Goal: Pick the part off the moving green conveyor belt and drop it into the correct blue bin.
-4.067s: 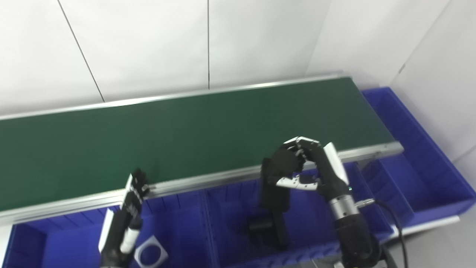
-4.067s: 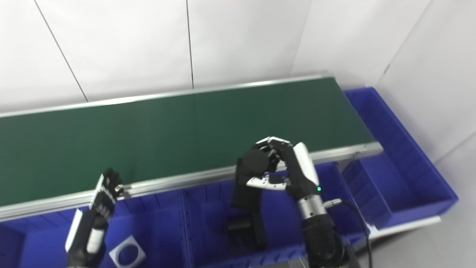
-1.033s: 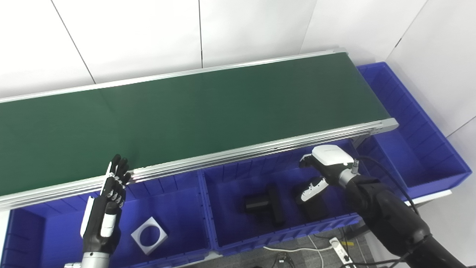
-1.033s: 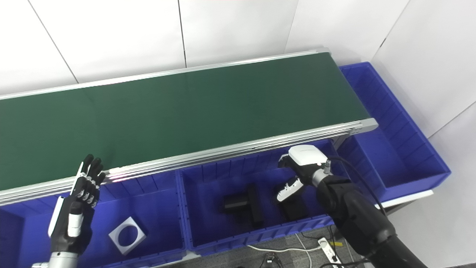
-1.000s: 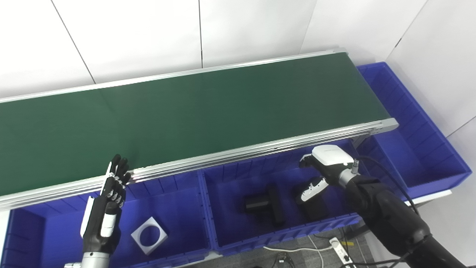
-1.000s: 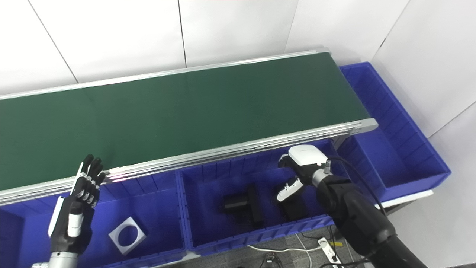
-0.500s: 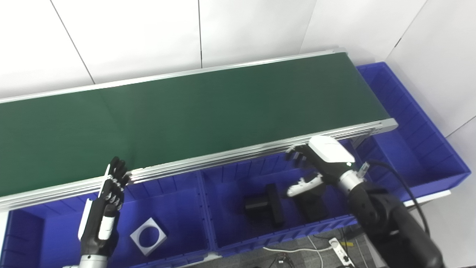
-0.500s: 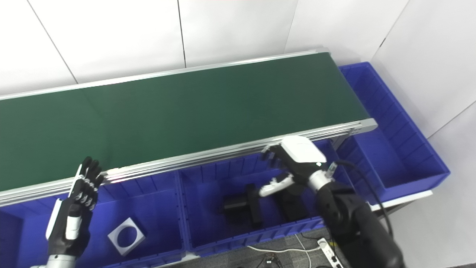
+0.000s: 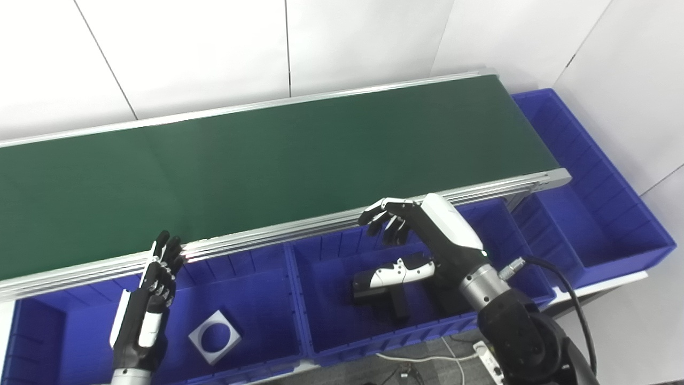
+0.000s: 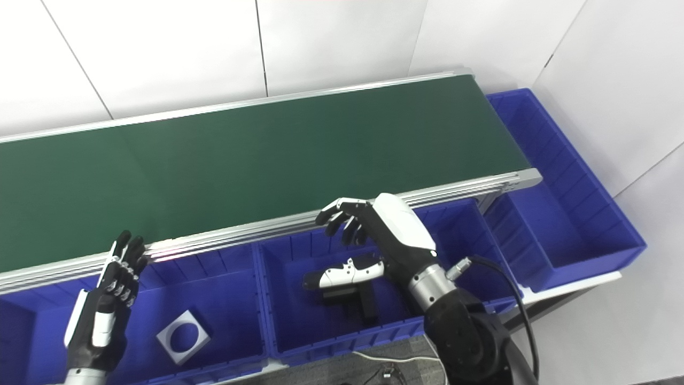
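The green conveyor belt (image 9: 267,155) carries no part in either eye view. My right hand (image 9: 427,235) hovers open over the middle blue bin (image 9: 374,347), fingers spread and reaching toward the belt's front rail, thumb pointing left. Below it a black T-shaped part (image 9: 379,291) lies on the bin floor. A second black part (image 9: 446,297) lies beside it, partly hidden by my wrist. My left hand (image 9: 147,299) stands open and upright over the left blue bin (image 9: 256,299), close to the rail and holding nothing.
A white square part with a round hole (image 9: 215,337) lies in the left bin. A long blue bin (image 9: 604,224) wraps the belt's right end. White wall panels stand behind the belt. Cables and a power strip (image 9: 489,358) lie on the floor below.
My right hand, shut on a black part four seconds ago, was already up by the rail a second ago; it has moved further left and spread wider open. The left hand barely moved.
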Motion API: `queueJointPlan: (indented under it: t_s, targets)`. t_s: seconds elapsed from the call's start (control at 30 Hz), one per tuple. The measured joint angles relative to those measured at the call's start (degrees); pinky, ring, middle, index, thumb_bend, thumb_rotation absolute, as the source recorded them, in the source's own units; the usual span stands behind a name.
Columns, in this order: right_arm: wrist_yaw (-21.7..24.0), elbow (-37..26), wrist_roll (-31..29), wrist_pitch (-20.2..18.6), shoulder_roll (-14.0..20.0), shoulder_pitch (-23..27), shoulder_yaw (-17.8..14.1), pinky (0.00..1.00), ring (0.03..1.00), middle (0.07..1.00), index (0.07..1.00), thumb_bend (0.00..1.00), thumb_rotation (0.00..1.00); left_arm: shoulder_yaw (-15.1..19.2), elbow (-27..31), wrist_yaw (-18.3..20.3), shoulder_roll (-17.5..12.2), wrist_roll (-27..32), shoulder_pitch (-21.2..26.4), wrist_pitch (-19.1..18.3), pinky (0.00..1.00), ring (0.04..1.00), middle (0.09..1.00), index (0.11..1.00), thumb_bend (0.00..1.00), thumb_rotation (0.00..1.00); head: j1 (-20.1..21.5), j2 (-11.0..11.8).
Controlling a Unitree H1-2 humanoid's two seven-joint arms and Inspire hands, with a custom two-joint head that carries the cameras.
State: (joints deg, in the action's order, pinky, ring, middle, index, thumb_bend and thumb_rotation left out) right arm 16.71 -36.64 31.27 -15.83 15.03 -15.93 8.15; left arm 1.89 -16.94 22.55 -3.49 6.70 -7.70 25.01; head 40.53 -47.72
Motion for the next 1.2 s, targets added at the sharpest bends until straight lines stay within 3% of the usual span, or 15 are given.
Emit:
queueJointPlan:
  t_s: [0.07, 0.1, 0.17, 0.27, 0.3, 0.33, 0.4, 0.5, 0.57, 0.8, 1.03, 1.2]
  targets:
    - [-0.51, 0.19, -3.88, 1.89, -0.43, -0.30, -0.41, 0.45, 0.553, 0.630, 0.666, 0.92, 0.57, -0.74, 2.52, -1.42, 0.59, -1.69, -0.62, -0.07, 0.96, 0.967, 0.959, 0.981, 0.82, 0.86, -4.55, -0.53]
    - [-1.35, 0.49, -6.19, 3.22, -0.97, -0.58, -0.72, 0.46, 0.567, 0.642, 0.675, 0.92, 0.57, -1.22, 4.71, -1.99, 0.86, -2.43, -1.08, -0.06, 0.96, 0.967, 0.964, 0.985, 0.81, 0.87, -4.59, -0.53]
    - [-3.07, 1.96, -9.96, 6.37, -2.26, -0.98, -1.10, 0.49, 0.601, 0.674, 0.699, 0.90, 0.58, -2.59, 7.56, -2.96, 1.46, -3.90, -1.38, -0.01, 0.96, 0.963, 0.969, 0.994, 0.80, 0.88, -11.14, -1.14]
    - [-5.28, 6.50, -13.89, 12.50, -3.59, -1.00, -0.93, 0.62, 0.717, 0.772, 0.752, 0.91, 0.68, -4.46, 9.96, -4.18, 2.40, -5.89, -1.68, 0.00, 0.94, 0.960, 0.966, 0.994, 0.80, 0.90, -13.37, -1.23]
    - [-5.84, 7.81, -14.56, 13.93, -3.97, -1.10, -0.93, 0.63, 0.731, 0.783, 0.758, 0.91, 0.69, -5.20, 10.59, -4.40, 2.54, -6.30, -1.88, 0.00, 0.94, 0.958, 0.964, 0.992, 0.80, 0.90, -16.77, -1.23]
    - [-6.67, 9.45, -15.03, 15.53, -4.49, -1.28, -0.90, 0.68, 0.769, 0.814, 0.783, 0.89, 0.73, -5.93, 11.16, -4.60, 2.55, -6.78, -2.12, 0.01, 0.93, 0.951, 0.959, 0.983, 0.79, 0.90, -16.80, -1.23]
    - [-8.29, 12.65, -16.13, 19.27, -5.67, -1.32, -0.79, 0.76, 0.830, 0.857, 0.821, 0.88, 0.79, -6.45, 11.78, -5.54, 2.46, -7.83, -2.64, 0.01, 0.90, 0.944, 0.955, 0.978, 0.80, 0.91, -21.97, -0.80]
    - [-11.11, 19.88, -17.33, 25.92, -7.98, -0.94, -0.52, 0.80, 0.861, 0.887, 0.848, 0.87, 0.85, -7.33, 12.03, -8.04, 2.24, -10.15, -3.54, 0.01, 0.89, 0.949, 0.958, 0.976, 0.83, 0.92, -24.10, -0.36]
    - [-12.23, 24.00, -18.05, 28.87, -9.43, -0.84, -0.27, 0.85, 0.886, 0.903, 0.868, 0.91, 0.90, -8.30, 12.03, -9.70, 2.11, -11.10, -3.96, 0.01, 0.90, 0.956, 0.962, 0.976, 0.82, 0.92, -27.51, 0.52]
    - [-15.27, 34.52, -20.62, 37.32, -12.95, 0.01, 0.00, 0.92, 0.932, 0.929, 0.906, 0.89, 1.00, -13.32, 11.65, -12.72, 1.48, -11.68, -3.98, 0.01, 0.96, 0.988, 0.981, 0.972, 0.87, 0.89, -30.86, 2.10]
    - [-15.64, 38.84, -22.45, 38.94, -12.95, 0.16, 0.94, 0.97, 0.956, 0.929, 0.899, 0.89, 1.00, -16.71, 9.42, -17.14, 0.05, -12.56, -4.05, 0.01, 0.93, 0.960, 0.971, 0.962, 0.84, 0.86, -33.67, 4.39]
    - [-16.17, 40.27, -22.72, 39.13, -13.16, 0.26, 2.33, 0.95, 0.949, 0.925, 0.901, 0.89, 1.00, -20.04, 7.65, -21.93, -0.59, -13.98, -3.44, 0.01, 0.93, 0.957, 0.978, 0.966, 0.83, 0.88, -34.82, 5.44]
